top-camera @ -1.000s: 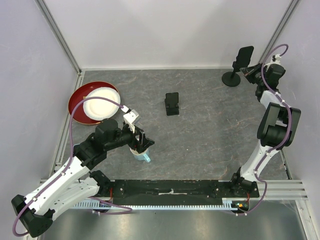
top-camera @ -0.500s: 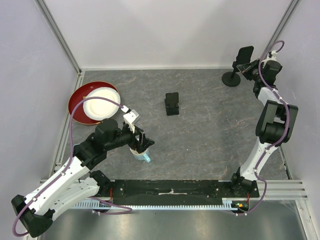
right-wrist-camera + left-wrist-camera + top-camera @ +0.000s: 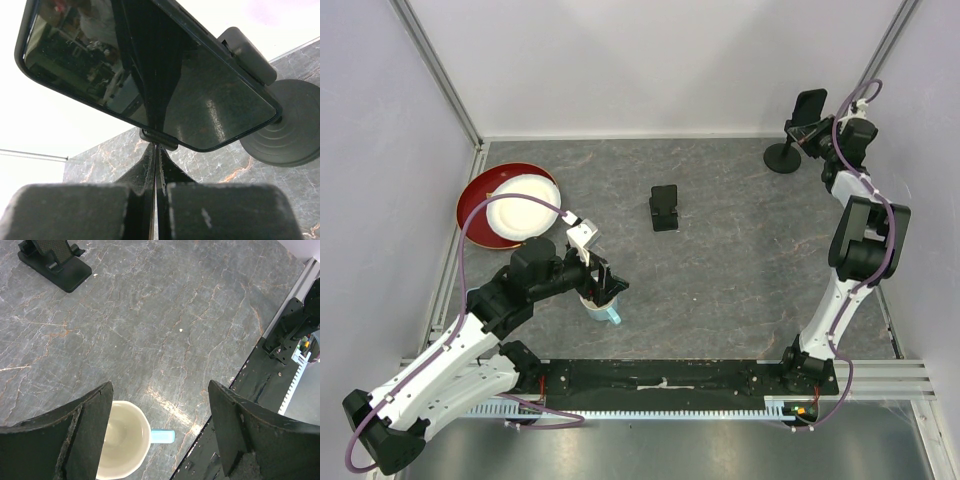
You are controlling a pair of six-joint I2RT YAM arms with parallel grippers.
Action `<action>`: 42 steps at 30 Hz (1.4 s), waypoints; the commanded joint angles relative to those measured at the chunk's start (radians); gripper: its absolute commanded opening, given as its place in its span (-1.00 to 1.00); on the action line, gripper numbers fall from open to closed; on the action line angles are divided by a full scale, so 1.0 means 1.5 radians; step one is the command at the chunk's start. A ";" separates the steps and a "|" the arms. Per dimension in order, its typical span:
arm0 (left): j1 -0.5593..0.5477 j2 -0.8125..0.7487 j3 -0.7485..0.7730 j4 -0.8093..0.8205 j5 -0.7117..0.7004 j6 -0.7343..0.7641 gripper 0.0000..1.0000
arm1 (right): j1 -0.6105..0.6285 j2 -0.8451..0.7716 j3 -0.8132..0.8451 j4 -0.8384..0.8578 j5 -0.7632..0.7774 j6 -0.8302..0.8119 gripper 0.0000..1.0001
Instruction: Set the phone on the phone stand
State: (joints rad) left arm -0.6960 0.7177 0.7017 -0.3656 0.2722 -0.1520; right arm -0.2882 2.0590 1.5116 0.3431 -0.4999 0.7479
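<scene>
The black phone (image 3: 809,107) sits tilted in the clamp of a phone stand with a round black base (image 3: 782,158) at the far right. In the right wrist view the phone (image 3: 150,75) fills the top and the stand base (image 3: 287,132) shows behind it. My right gripper (image 3: 819,138) is shut and empty, its tips (image 3: 156,146) right under a small clip (image 3: 159,138) at the phone's lower edge. My left gripper (image 3: 604,288) is open and empty, hovering over a light blue mug (image 3: 122,440).
A second, small black stand (image 3: 663,208) is at the table's middle, also in the left wrist view (image 3: 52,262). The mug (image 3: 601,309) has a light blue handle. A white plate on a red plate (image 3: 480,195) lies at the left. A black rail (image 3: 280,370) runs along the near edge.
My right wrist has shifted to the left, closer to the phone on its stand. The left arm has not moved.
</scene>
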 commanded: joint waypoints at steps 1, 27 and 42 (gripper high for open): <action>-0.001 -0.003 0.012 0.012 0.013 0.028 0.66 | 0.007 0.022 0.050 0.040 -0.001 0.013 -1.00; -0.001 -0.007 0.014 0.010 0.018 0.028 0.68 | 0.027 -0.209 -0.092 -0.184 0.096 -0.117 -0.50; -0.001 -0.032 0.012 0.011 0.013 0.025 0.68 | 0.371 -0.419 -0.300 -0.304 0.312 -0.416 0.96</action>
State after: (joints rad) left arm -0.6960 0.6807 0.7017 -0.3656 0.2722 -0.1516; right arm 0.0906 1.4586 1.0714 -0.0746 -0.1444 0.2962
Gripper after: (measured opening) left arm 0.841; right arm 0.980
